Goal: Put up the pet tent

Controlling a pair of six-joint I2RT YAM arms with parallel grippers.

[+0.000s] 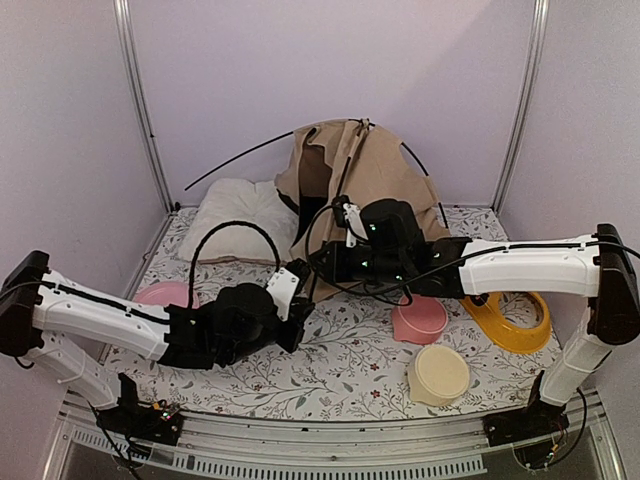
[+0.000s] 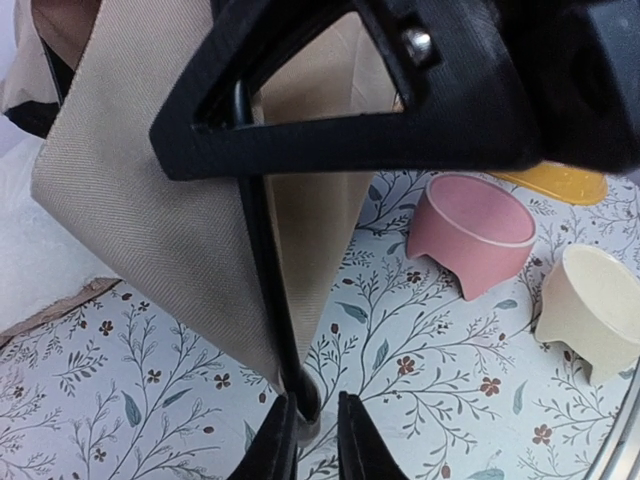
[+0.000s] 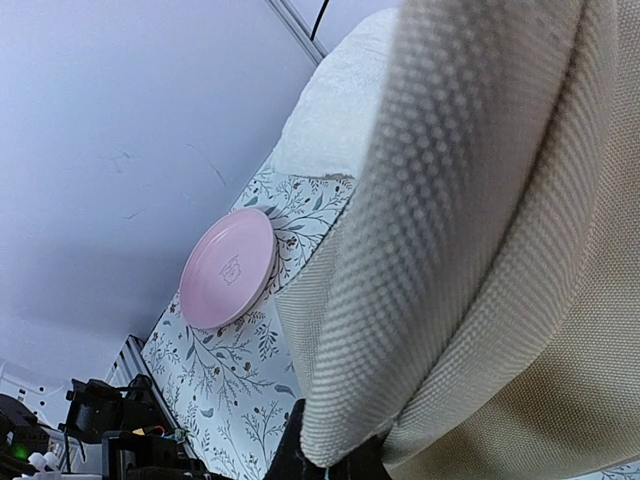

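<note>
Item: my left gripper (image 2: 312,428) was part open around the black pole (image 2: 262,250) end (long axis running far-right) into the pet tent (image 1: 372,172).

pet tent (image 1: 375,175) | tan fabric, thin black poles | half-raised, slumped, poles bowed | rear of table

The pet tent (image 1: 370,170) is showing tan weave, its poles (image 1: 240,158) running black. Under it the desk (image 1: 340,350) is wearing white cloth printed with grey-green sprigs and red flowers. Left of the tent a plate (image 1: 160,294) is showing pink. Right of it a pink bowl (image 1: 420,320) and a cream bowl (image 1: 440,373) are standing out.
</note>
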